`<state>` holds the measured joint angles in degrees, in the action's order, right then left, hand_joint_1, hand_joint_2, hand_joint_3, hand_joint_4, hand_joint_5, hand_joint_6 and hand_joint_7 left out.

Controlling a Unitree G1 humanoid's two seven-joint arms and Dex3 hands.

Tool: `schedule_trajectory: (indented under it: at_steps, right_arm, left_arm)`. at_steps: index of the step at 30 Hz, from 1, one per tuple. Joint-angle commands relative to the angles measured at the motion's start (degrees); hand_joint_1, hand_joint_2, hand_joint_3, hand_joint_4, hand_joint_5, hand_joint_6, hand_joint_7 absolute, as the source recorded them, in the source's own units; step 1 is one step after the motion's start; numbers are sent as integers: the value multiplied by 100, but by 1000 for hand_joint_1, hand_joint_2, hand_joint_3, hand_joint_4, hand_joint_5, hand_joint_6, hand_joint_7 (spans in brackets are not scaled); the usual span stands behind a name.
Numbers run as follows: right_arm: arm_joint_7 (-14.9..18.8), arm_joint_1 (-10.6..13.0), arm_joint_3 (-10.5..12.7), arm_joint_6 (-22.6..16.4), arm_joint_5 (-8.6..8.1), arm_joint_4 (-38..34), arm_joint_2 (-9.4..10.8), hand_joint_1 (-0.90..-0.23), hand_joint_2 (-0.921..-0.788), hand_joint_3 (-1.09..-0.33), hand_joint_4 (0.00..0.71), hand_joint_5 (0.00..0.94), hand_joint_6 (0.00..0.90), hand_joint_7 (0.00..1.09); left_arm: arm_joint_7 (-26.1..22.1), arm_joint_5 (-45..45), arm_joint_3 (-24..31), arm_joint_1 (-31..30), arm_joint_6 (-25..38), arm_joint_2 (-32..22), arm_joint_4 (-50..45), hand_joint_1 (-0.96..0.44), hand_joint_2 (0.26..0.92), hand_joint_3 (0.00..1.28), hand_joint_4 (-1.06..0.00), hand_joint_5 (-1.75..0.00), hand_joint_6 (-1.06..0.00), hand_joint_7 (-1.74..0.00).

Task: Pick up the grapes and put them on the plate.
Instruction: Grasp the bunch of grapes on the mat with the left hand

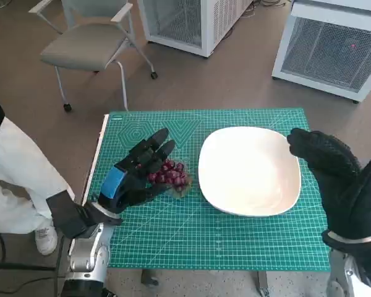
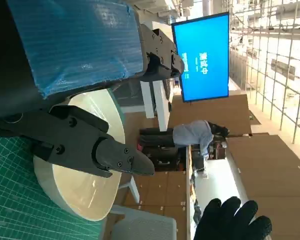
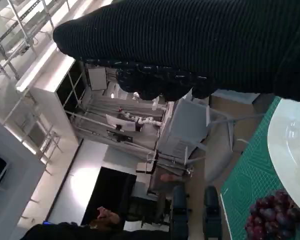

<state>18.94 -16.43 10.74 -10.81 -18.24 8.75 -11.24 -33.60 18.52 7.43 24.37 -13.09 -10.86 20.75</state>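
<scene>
We were at grasp step: left hand [image 1: 136, 173] over red grapes [image 1: 170, 175], fingers apart, not clamped. Right hand [image 1: 337, 179] beside white plate [image 1: 250, 170], fingers loosely together, holding nothing. Next, we judged: close on bunch, lift, carry to plate.

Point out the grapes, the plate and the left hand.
grapes [image 1: 171, 174]: head view, middle of the visible red bunch.
plate [image 1: 250, 167]: head view, bare white centre.
left hand [image 1: 133, 174]: head view, middle of the hand, over the grapes.
</scene>
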Motion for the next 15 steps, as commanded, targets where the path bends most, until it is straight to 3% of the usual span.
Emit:
schedule_trajectory:
  at_steps: [1, 6, 8, 12, 15]
  right_arm:
    - [-32, 108, -25, 102, -11, -59, 4, -527, -921, -596, 279, 468, 143, 913]
    - [-43, 114, -30, 123, -15, -33, 11, -525, -921, -597, 278, 470, 143, 912]
    - [-47, 115, -31, 133, -16, -27, 12, -525, -921, -597, 277, 471, 142, 912]
    - [-47, 119, -27, 143, -21, -22, 9, -525, -921, -597, 276, 472, 142, 912]
    - [-45, 120, -26, 144, -21, -21, 9, -524, -921, -598, 275, 473, 142, 912]
  left_arm:
    - [-19, 25, 12, -16, 37, -55, -152, -441, 921, 6, -217, 0, -328, -1]
    - [59, -183, -34, -39, -109, -131, -221, -434, 920, 5, -217, 0, -329, -1]
    - [330, -819, -167, -53, -421, -345, -267, -415, 919, 4, -213, 0, -326, 0]
    - [1283, -2966, -589, -156, -711, -1056, -778, -311, 900, 3, -174, 0, -303, 0]
    - [1505, -3389, -673, -187, -660, -1170, -924, -251, 885, 3, -151, 0, -288, -1]
